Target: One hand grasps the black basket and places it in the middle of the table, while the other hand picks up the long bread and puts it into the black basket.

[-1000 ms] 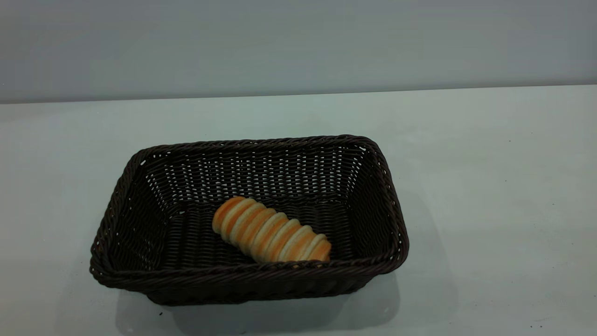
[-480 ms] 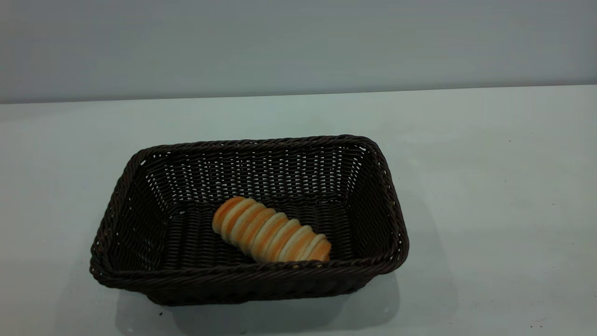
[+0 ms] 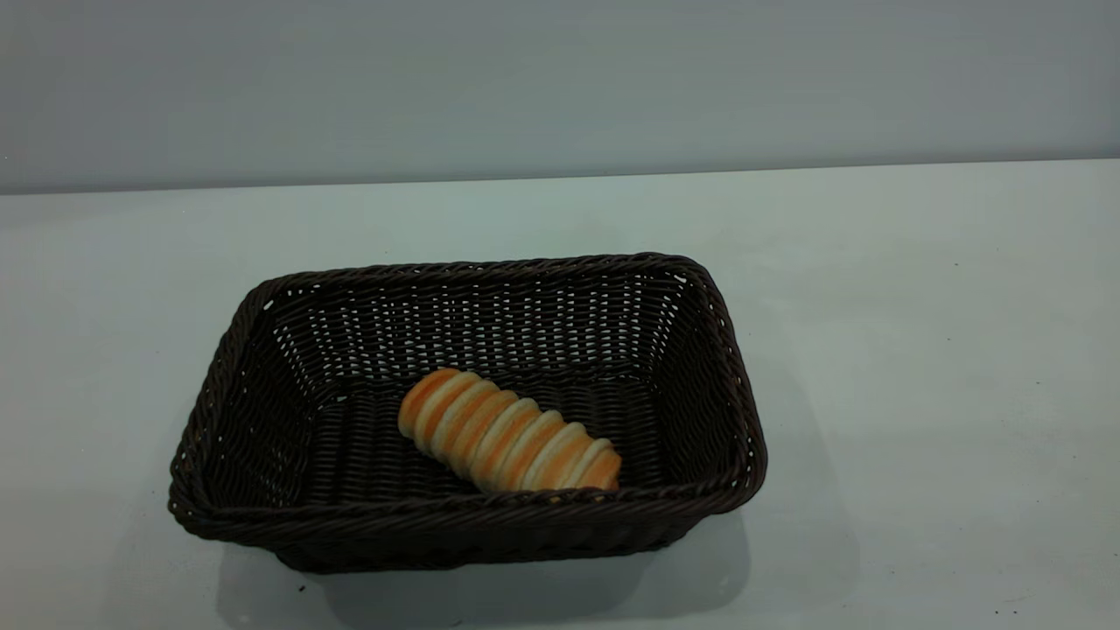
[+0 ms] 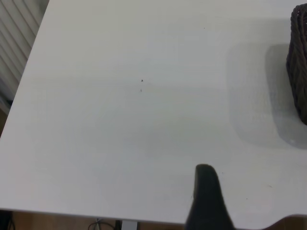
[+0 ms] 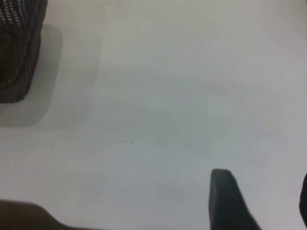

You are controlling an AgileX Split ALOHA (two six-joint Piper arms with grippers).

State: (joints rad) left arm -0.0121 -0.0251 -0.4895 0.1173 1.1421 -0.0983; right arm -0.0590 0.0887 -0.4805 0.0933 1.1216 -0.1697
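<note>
one basket [image 3: 262, 420], dark woven wicker with a braided rim, sits on the white table [image 3: 919, 367] a little to the left of the middle of the exterior view, long sides facing the camera. one bread roll [image 3: 510, 443] lies inside it on the woven floor, golden-orange with pale ridges across it. the roll lies at a slant: one end points toward the back left, and the other reaches the near wall right of centre, where the near rim hides its lowest edge. nothing touches the basket or the roll, and neither arm shows in the exterior view.

the left gripper [image 4: 207, 199] hangs over bare table [image 4: 120, 120] near the table's edge, well apart from the basket [image 4: 300, 72], of which only a bit of one outer wall shows at the border of the left wrist view. only one dark part of this gripper is in the picture, so i cannot tell whether it is wide or narrow; it holds nothing that can be seen.

the right gripper [image 5: 265, 201] also hangs over bare table [image 5: 168, 96], well apart from the basket [image 5: 19, 52], whose outer corner and shadow show in the right wrist view. its two fingers [image 5: 224, 199] stand about half open with nothing between them, the second one only a dark sliver at the border of the picture.
</note>
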